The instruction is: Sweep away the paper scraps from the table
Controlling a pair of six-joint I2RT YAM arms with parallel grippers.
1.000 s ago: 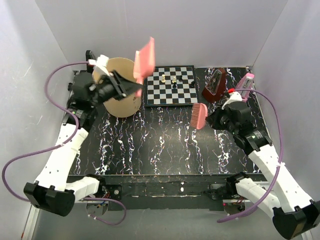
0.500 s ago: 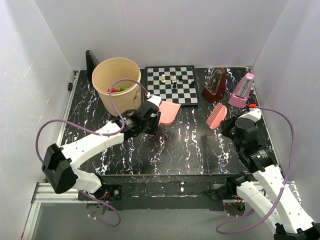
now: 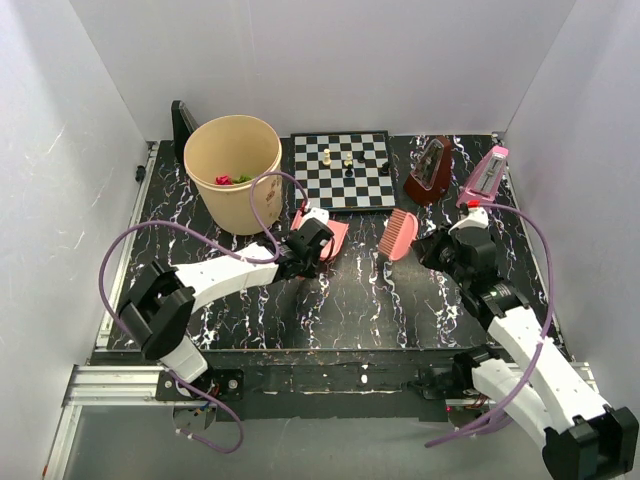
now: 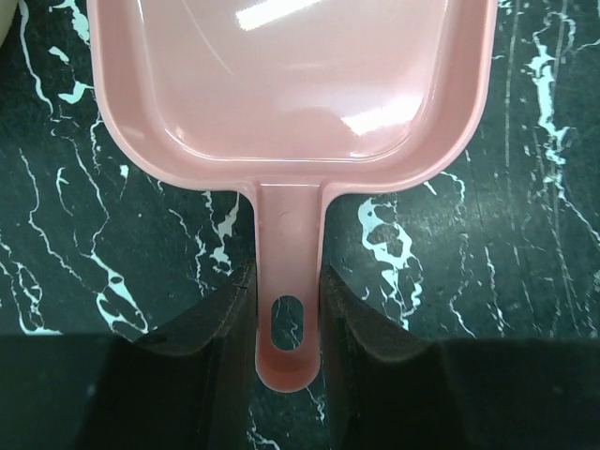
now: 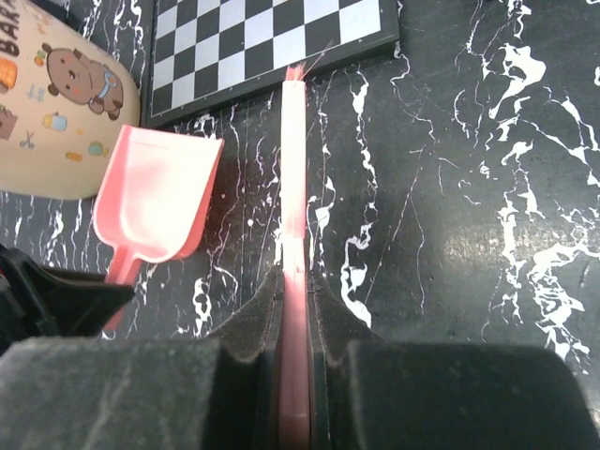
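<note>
the left jaws are closed partway onto the thin handle of a pink dustpan (image 4: 291,84), one pad pressed to each side of it just above the hanging hole. the pan lies low over the black, white-veined table (image 3: 360,300), its open mouth turned toward the far edge, between the beige bucket (image 3: 215,205) and the near left corner of the chessboard (image 3: 345,185). the pan's tray is bare.

the right jaws are pinched almost fully together on the handle of a pink brush (image 3: 400,233), seen edge-on from the right wrist (image 5: 294,169), with its bristle end pointing at the chessboard's near edge. the brush sits just right of the dustpan, apart from it.

the paper scraps (image 3: 232,179) lie inside the bucket at the table's far left corner; a few red, magenta and green wads show at its bottom.

a brown metronome (image 3: 431,172) and a pink metronome (image 3: 483,177) stand near the far right corner.
</note>
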